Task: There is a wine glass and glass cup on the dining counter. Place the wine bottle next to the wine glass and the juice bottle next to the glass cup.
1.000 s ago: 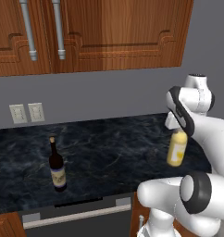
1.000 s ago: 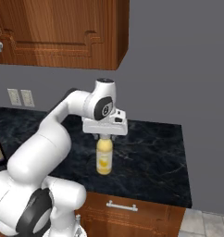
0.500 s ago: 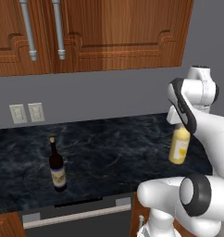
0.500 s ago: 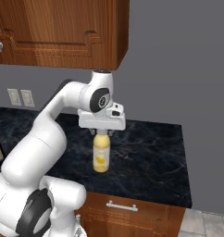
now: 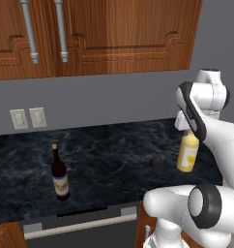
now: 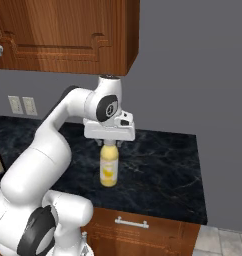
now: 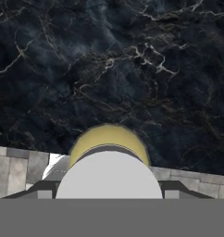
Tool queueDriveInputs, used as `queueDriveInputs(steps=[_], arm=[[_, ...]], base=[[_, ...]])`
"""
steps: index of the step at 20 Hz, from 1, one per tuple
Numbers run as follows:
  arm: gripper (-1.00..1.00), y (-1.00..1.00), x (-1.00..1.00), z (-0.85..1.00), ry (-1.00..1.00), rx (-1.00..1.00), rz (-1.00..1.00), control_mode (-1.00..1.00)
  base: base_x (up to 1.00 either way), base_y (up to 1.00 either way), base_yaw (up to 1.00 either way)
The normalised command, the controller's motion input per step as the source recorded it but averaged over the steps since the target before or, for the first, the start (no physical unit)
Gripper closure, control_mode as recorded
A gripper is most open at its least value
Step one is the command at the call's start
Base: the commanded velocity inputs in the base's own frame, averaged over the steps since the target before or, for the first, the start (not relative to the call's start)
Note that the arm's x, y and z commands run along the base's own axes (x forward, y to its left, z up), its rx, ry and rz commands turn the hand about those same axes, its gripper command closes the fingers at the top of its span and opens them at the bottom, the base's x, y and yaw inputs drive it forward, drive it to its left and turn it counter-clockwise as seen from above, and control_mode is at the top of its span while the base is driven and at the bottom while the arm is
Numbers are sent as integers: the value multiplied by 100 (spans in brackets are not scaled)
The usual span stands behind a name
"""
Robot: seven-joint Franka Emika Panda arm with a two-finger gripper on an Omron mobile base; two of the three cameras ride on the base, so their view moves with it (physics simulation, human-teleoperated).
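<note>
1. The juice bottle (image 6: 108, 169) is seen hanging upright above the black marble desk (image 6: 163, 165), with its pale cap taken up between the fingers of the claw (image 6: 109, 143). Its yellow body appears to be clear of the slab, though the gap beneath it cannot be judged with certainty.
2. The claw is clenched on the juice bottle at the cap, and the jaws are held fairly wide by it. In the hand view, the round cap (image 7: 109, 173) and a yellow rim of shoulder are seen from straight above.
3. The long axis of the bottle is kept vertical: cap up, base down toward the desk. No lean is made out in either base view.
4. What could go wrong, as a judgement: the grip is taken high on a smooth cap, so the heavy body below could swing or slip out if the arm is turned quickly or the base is driven off sharply. A drop onto the slab would be the likely result.
5. The wine bottle (image 5: 59, 173) is left standing upright, well apart to the left on the same desk, neck up. It could be knocked over if the arm is swept low across that side.
6. Behind the desk, a grey wall with two pale sockets (image 5: 28, 117) is seen, and wooden cupboards (image 5: 114, 34) hang above; the raised arm could be brought against them if the bottle is lifted much higher.
</note>
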Motion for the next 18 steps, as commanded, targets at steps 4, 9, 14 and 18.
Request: queueDriveInputs(steps=[4,9,14,18], arm=[[100,0,0,0,0,0,0,-100],[100,0,0,0,0,0,0,100],[100,0,0,0,0,0,0,100],[100,0,0,0,0,0,0,100]], base=[[0,0,0],[0,0,0],[-20,0,0],[-52,3,14]])
